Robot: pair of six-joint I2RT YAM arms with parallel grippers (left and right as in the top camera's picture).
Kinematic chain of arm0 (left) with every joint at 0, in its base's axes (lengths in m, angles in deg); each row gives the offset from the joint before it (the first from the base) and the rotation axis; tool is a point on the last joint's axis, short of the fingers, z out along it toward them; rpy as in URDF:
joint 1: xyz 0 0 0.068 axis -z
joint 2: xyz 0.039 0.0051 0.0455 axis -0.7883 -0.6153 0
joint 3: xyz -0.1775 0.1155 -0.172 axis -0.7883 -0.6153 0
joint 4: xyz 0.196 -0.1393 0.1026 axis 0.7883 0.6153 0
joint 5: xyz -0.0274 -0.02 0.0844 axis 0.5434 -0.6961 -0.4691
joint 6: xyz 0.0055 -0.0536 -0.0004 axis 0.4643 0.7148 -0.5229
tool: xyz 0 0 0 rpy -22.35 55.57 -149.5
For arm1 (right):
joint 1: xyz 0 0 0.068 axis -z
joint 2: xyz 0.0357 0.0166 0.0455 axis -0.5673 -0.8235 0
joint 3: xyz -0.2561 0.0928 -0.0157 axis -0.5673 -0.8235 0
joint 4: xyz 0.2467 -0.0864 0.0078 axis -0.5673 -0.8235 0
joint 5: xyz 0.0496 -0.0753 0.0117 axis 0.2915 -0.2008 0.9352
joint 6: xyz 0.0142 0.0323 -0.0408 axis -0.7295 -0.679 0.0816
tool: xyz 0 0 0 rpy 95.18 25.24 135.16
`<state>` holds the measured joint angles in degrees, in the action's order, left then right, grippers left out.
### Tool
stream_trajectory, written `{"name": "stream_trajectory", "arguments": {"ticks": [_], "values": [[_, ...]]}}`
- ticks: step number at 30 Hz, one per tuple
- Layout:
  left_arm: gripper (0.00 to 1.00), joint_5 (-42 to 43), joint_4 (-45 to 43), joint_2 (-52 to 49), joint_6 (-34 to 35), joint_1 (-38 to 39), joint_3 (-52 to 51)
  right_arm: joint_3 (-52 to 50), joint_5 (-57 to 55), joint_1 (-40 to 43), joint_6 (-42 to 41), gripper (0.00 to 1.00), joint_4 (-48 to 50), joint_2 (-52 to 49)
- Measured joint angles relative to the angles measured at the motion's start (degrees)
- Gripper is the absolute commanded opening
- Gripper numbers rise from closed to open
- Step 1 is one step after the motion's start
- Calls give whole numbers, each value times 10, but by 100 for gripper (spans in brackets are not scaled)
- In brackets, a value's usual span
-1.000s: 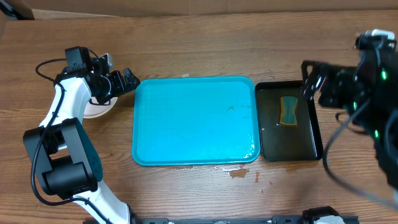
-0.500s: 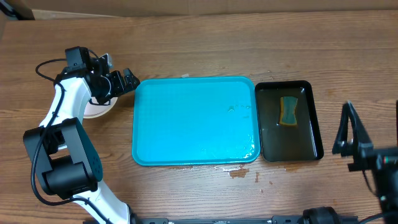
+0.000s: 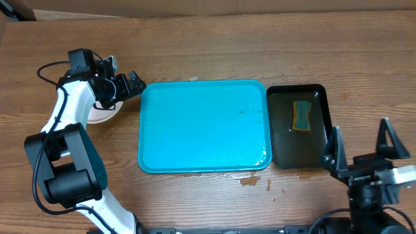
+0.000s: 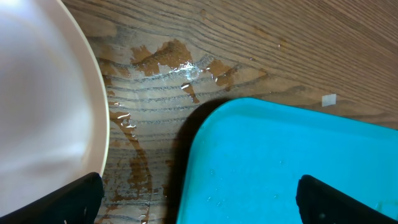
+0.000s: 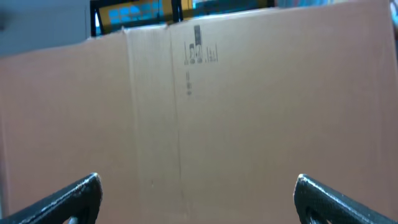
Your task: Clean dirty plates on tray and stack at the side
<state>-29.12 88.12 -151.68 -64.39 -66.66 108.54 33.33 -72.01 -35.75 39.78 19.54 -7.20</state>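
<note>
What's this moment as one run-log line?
tray: no plates | plate: left of tray | left end effector: open, above plate-tray gap | right end effector: open, empty, front right | sponge: in black tray

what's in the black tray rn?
One sponge, lying flat in the far half of the black tray. Nothing else shows. A finger of the right gripper covers the tray's near right corner, so that bit can't be checked.

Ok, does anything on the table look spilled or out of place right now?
Yes. Liquid is spilled on the wood: a wet, brownish patch between the plate and the turquoise tray, and a smaller dark stain off the tray's front edge. Otherwise nothing looks askew.
</note>
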Motion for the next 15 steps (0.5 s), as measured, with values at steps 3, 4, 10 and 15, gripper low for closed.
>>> {"name": "stream_trajectory", "arguments": {"ticks": [3, 4, 10, 15], "values": [[100, 0, 0, 0, 0, 0, 0, -52, 1, 0, 0, 100, 27, 22], [100, 0, 0, 0, 0, 0, 0, -62, 1, 0, 0, 100, 30, 25], [100, 0, 0, 0, 0, 0, 0, -109, 4, 0, 0, 100, 36, 29], [100, 0, 0, 0, 0, 0, 0, -141, 5, 0, 0, 100, 39, 29]]}}
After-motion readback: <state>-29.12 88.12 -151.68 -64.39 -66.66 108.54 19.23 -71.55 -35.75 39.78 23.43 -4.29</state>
